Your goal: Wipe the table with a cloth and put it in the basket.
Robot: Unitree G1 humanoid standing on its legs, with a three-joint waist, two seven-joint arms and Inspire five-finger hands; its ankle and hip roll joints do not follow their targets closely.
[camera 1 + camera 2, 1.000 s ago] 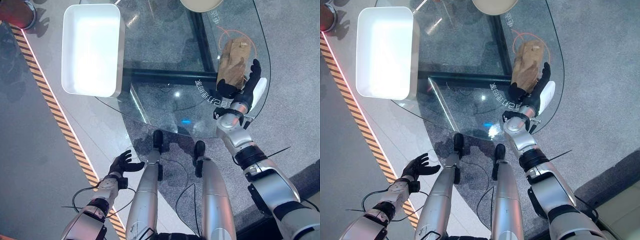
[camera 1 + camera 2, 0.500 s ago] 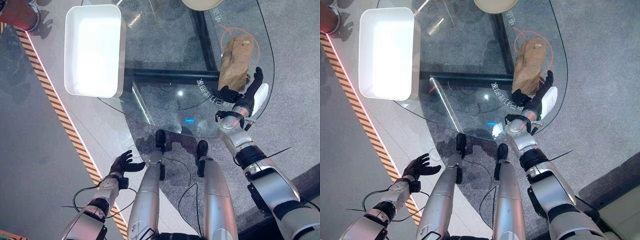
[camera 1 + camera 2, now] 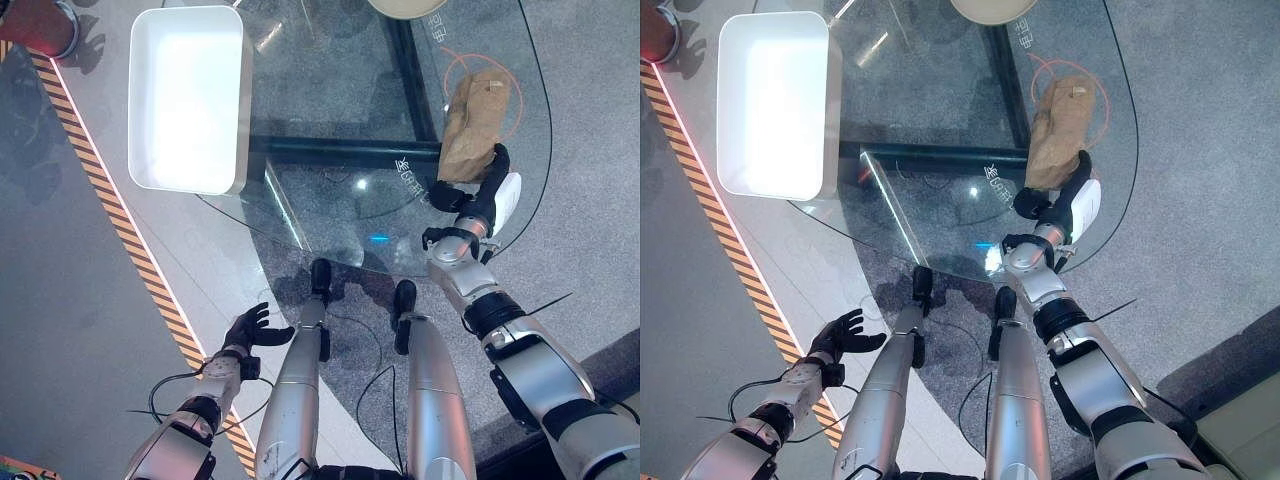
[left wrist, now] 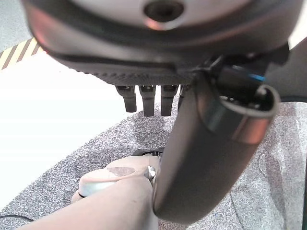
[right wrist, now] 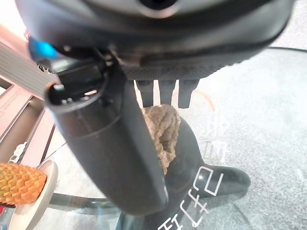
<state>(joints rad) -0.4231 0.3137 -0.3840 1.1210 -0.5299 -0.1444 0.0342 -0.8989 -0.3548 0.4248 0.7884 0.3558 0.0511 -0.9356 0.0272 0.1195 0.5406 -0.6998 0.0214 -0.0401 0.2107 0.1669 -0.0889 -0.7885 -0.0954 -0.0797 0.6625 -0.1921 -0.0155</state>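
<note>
- Left eye view: the right hand (image 3: 478, 195) is pulling back toward the near end of the brown cloth (image 3: 474, 112) on the glass counter (image 3: 330, 120), fingers relaxed, empty.
- Right eye view: the white basket (image 3: 775, 105) is sitting well apart, so grasping is still ahead.
- Left wrist view: the left hand (image 4: 148, 98) is idling, fingers straight.

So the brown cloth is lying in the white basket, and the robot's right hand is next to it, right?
Not quite. The brown cloth lies on the glass table, not in the white basket, which sits at the table's far left. The rest holds: the right hand is right next to it, at its near end. The left eye view shows this.
</note>
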